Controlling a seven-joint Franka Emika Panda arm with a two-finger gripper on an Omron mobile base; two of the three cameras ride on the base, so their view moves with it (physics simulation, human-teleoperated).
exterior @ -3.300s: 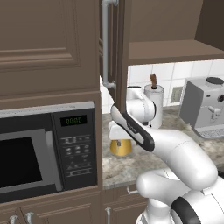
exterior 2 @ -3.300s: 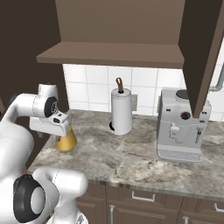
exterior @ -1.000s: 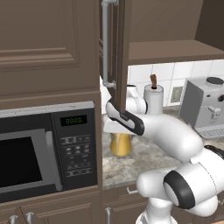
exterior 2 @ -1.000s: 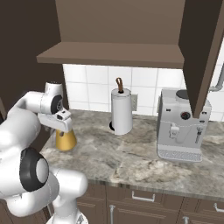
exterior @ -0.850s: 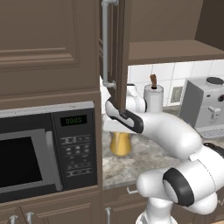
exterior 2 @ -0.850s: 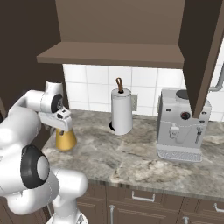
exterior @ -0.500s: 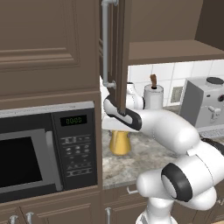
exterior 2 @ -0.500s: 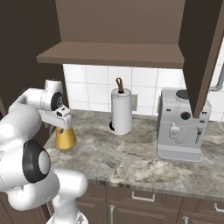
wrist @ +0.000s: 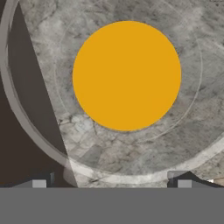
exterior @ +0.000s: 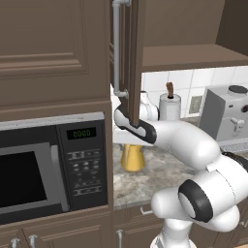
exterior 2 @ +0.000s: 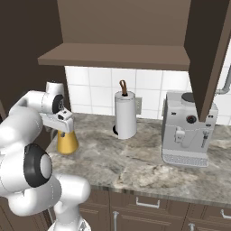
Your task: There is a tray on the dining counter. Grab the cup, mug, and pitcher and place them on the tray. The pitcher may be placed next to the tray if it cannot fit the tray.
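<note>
Arm is folded across to its left, wrist turned down — gripper [exterior 2: 64, 127] is held directly over the pitcher [exterior 2: 66, 141], pointing straight down at it. Jaws are spread wide, one fingertip [wrist: 38, 182] seen either side of its rim — nothing gripped.

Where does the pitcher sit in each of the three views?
Left base view: pitcher at centre, on the worktop just right of the microwave, partly behind the arm.
Right base view: pitcher at left middle, under the end effector.
Hand view: pitcher seen from above, upper centre.
Shared landmark in the base views: paper-towel roll.
</note>
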